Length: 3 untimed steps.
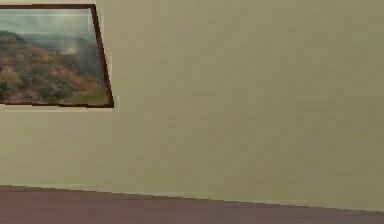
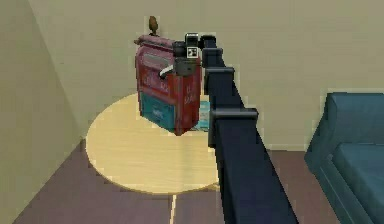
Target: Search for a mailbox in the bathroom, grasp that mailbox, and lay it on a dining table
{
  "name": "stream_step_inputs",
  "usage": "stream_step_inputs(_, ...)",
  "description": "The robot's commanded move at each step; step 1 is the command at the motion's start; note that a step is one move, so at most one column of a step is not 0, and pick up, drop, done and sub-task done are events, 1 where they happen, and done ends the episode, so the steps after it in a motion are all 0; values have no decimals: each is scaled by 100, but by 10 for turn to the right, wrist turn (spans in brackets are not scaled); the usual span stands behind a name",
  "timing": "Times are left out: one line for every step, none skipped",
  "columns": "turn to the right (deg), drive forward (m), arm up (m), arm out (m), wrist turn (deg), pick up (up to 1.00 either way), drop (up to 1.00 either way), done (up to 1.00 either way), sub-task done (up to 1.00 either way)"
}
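A red and blue mailbox (image 2: 165,92) with a small brown knob on top is at the far side of a round light wooden table (image 2: 120,150) in the arm side view. The dark arm (image 2: 240,150) rises from the bottom edge and reaches to the mailbox's upper right. The gripper (image 2: 181,66) lies against the mailbox's top, just left of the white marker squares (image 2: 196,47). The mailbox is at the gripper on the tabletop, so I cannot tell whether the gripper holds anything.
A blue sofa (image 2: 352,150) stands at the arm side view's right. Beige walls meet in a corner behind the table. In the forward view a framed landscape painting (image 1: 52,58) hangs on a beige wall (image 1: 240,100), well above a strip of dark floor (image 1: 190,210).
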Motion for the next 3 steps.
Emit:
stream_step_inputs(0, 0, -8, 0, 0, 0, 0, 0, 0)
stream_step_inputs(0, 0, -40, 0, 0, 0, 0, 0, 0)
stream_step_inputs(0, 0, 0, 0, 0, 0, 100, 0, 0)
